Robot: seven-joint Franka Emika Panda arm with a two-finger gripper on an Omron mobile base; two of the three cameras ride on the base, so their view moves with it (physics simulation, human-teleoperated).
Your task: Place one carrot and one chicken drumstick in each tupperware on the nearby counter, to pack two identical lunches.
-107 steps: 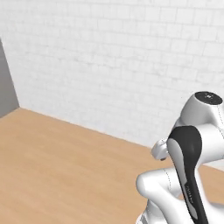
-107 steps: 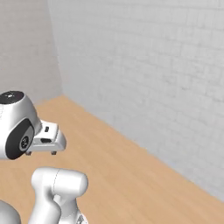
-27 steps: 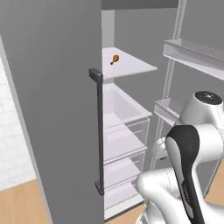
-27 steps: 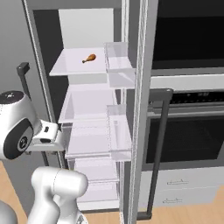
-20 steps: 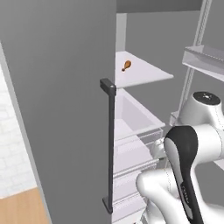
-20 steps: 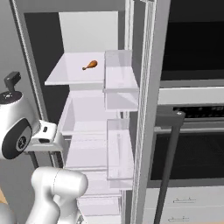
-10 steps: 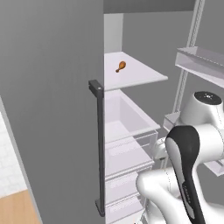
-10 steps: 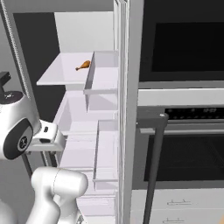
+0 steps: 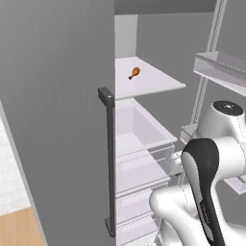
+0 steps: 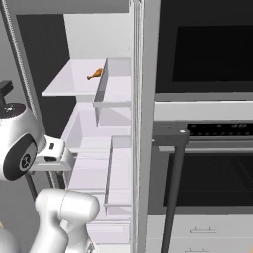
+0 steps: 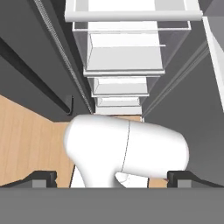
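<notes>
Task barely begun, judging from the frames. One chicken drumstick (image 9: 134,73) lying on the upper white shelf (image 9: 163,86) of the open fridge, well above and beyond the hand (image 11: 112,177), untouched. Hand spread wide, with nothing between the two dark fingertips (image 11: 41,178), pointing down past the robot's own body toward the wooden floor (image 11: 26,135) and the stack of clear fridge drawers (image 11: 120,89). Nothing held, nothing pinched. In the right base view, same drumstick (image 10: 95,75) resting near the back of the shelf, beside a clear door bin (image 10: 113,84), far up from where the hand hangs low by the base. Dark oven (image 10: 207,123) off to the side, not part of the job. Impossible to tell from these views where the carrots, any second drumstick, either tupperware or the tabletop stand. Everything left, by this reckoning: reaching up to the shelf, taking the drumstick, finding carrots, carrying each to a container, twice over.
</notes>
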